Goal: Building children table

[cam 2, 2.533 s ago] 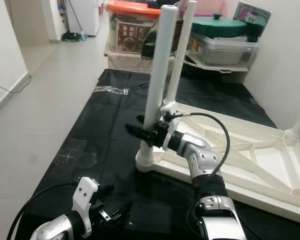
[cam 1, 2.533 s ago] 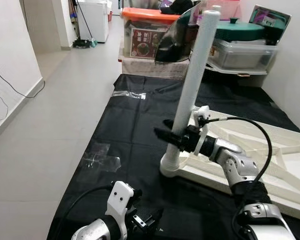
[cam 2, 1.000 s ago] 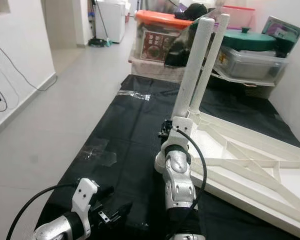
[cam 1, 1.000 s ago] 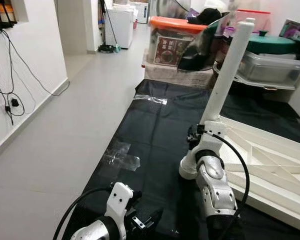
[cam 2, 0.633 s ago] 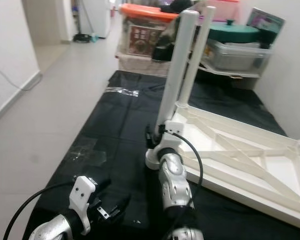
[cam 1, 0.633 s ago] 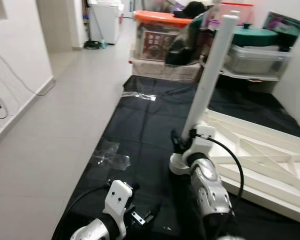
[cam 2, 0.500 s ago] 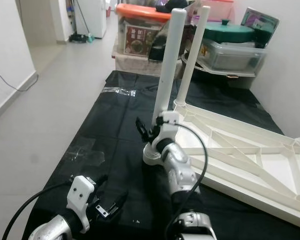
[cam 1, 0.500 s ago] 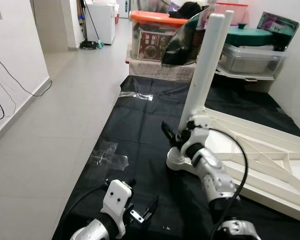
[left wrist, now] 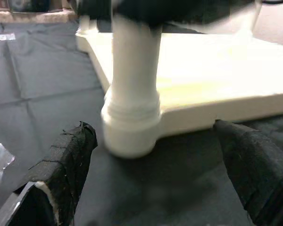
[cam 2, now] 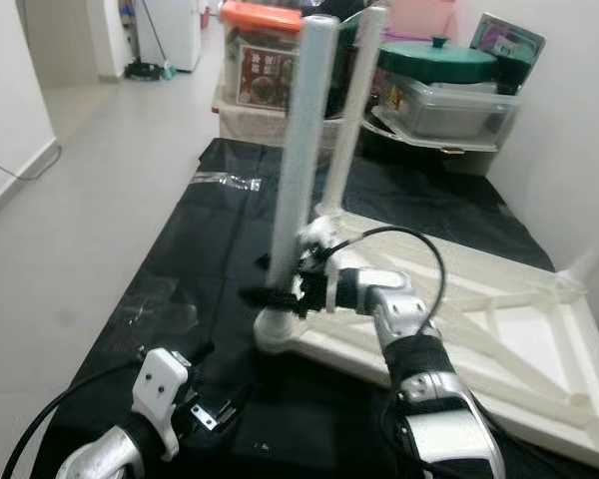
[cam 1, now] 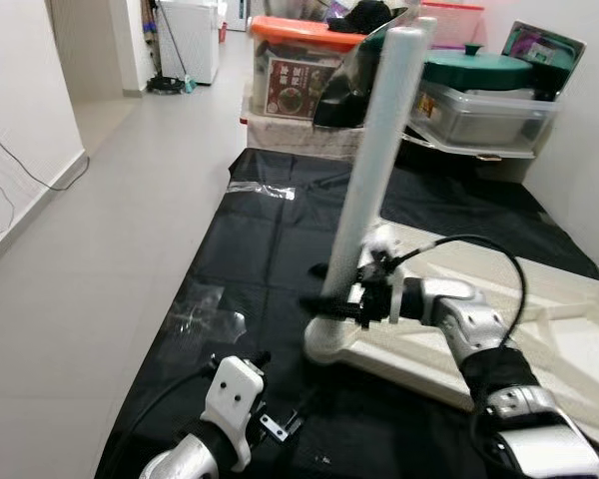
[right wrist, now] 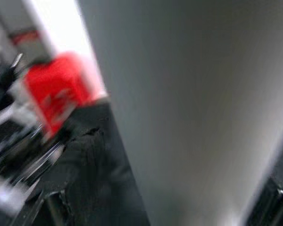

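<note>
On the black floor sheet: upturned white children's table top point(cam 1: 539, 329), lying flat on black sheet point(cam 1: 270, 239), underside ribs facing up.
Near corner of the top: white table leg point(cam 1: 364, 190), standing in its socket collar point(cam 1: 324, 344); long axis upright, slightly tilted.
Farther corner: second leg point(cam 2: 351, 110), upright as well.
Right hand point(cam 1: 341, 302): reaching in from the table side, low on the near leg just above the collar, fingers either side of the tube; looks closed around it, though blur leaves the contact unsure.
Left hand point(left wrist: 155, 183): low over the sheet, fingers spread wide, holding nothing; collar straight ahead between the fingertips, near but apart.
Nearer hand: right, already at the leg.
Likely next: turn or press along the leg's upright axis to seat it.
</note>
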